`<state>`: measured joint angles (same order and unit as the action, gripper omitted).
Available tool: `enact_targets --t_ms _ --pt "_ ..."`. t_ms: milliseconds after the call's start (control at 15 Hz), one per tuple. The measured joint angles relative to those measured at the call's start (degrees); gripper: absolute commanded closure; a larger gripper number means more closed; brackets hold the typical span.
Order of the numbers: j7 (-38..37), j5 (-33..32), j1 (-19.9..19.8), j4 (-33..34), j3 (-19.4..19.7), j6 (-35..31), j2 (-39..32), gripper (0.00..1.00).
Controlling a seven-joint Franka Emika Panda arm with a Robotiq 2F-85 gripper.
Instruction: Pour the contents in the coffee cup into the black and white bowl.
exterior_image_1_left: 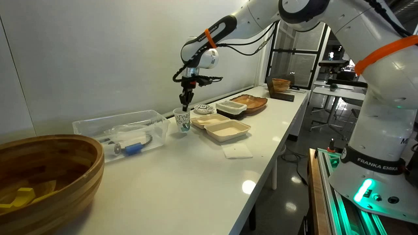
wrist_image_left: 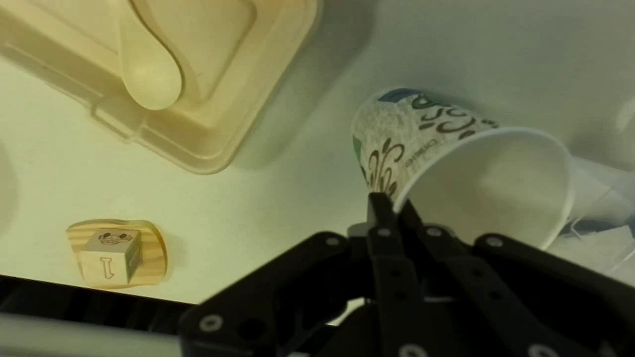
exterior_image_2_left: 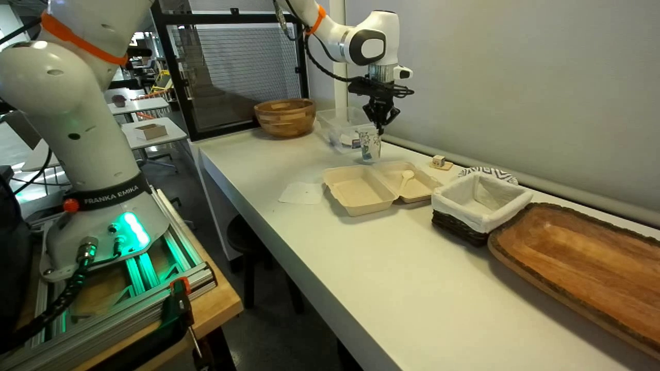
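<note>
The coffee cup is a white paper cup with a brown and teal print, in both exterior views [exterior_image_1_left: 182, 121] [exterior_image_2_left: 369, 145] and the wrist view [wrist_image_left: 421, 134]. It is upright; I cannot tell whether its base touches the table. No lid shows, and I see no contents inside. My gripper [exterior_image_1_left: 185, 109] [exterior_image_2_left: 380, 130] [wrist_image_left: 395, 208] points down and is shut on the cup's rim, one finger inside and one outside. The black and white bowl [exterior_image_1_left: 204, 108] [exterior_image_2_left: 487, 174] is near the wall, partly hidden behind a lined basket; it is not recognizable in the wrist view.
An open beige clamshell box [exterior_image_1_left: 227, 130] [exterior_image_2_left: 356, 189] with a spoon [wrist_image_left: 151, 74] is beside the cup. A clear bin [exterior_image_1_left: 156, 130], wooden bowl [exterior_image_1_left: 94, 166], napkin [exterior_image_1_left: 236, 150], wooden block [wrist_image_left: 109, 255], lined basket [exterior_image_2_left: 479, 198] and wooden tray [exterior_image_2_left: 582, 252] stand around.
</note>
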<state>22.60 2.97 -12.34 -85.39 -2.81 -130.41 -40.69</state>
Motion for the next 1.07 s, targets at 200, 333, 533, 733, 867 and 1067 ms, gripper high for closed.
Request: enact_targets --t_ms 200,333,533,733,867,1067 --pt "2.71 -0.01 -0.14 0.82 -0.35 0.76 -0.58 0.41" --pt "3.67 -0.06 -0.13 0.96 -0.45 3.62 1.23 0.27" --pt "3.95 -0.06 -0.14 0.72 -0.30 9.21 6.33 0.04" --pt "3.65 -0.21 -0.10 0.11 0.72 12.86 11.16 0.00" --pt "3.55 -0.26 -0.09 -0.69 1.58 13.66 13.41 0.00" --pt "3.56 -0.23 -0.06 -0.61 1.87 13.66 13.85 0.00"
